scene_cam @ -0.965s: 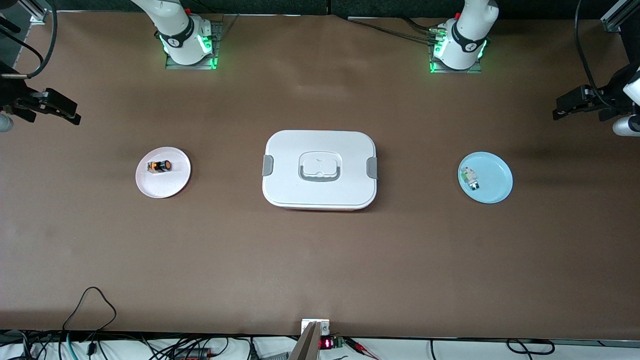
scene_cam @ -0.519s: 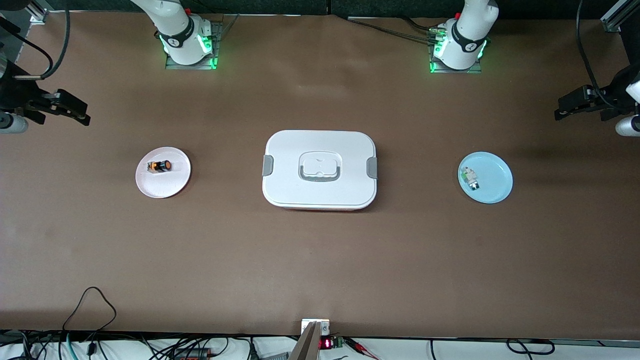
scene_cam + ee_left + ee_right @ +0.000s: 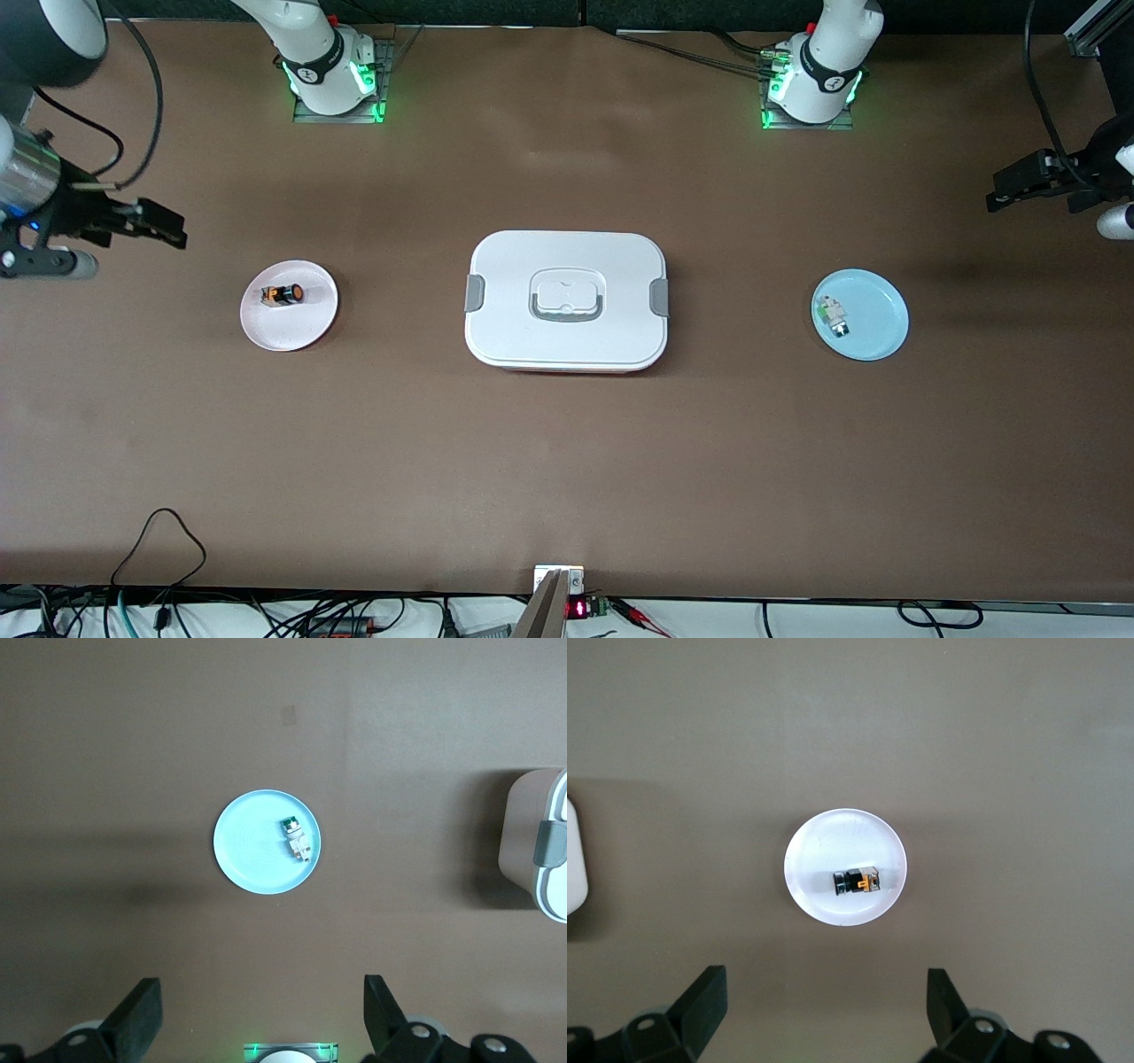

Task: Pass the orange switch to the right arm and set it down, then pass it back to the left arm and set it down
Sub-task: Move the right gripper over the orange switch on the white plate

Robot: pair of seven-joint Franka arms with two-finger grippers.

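While the orange switch (image 3: pixel 282 294) lies untouched, right tool (image 3: pixel 164 228) wide open, empty, seemingly nearer it than before, left tool (image 3: pixel 1005 189) likewise open.

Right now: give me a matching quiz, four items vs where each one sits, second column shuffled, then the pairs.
Items:
1. orange switch
2. box
3. green-and-white part
4. right gripper

Places:
A. mid-table, between the two plates
B. on the blue plate
C. in the air, open, over bare table at the right arm's end
D. on the pink plate

Pairs: 1-D, 2-A, 3-B, 4-C
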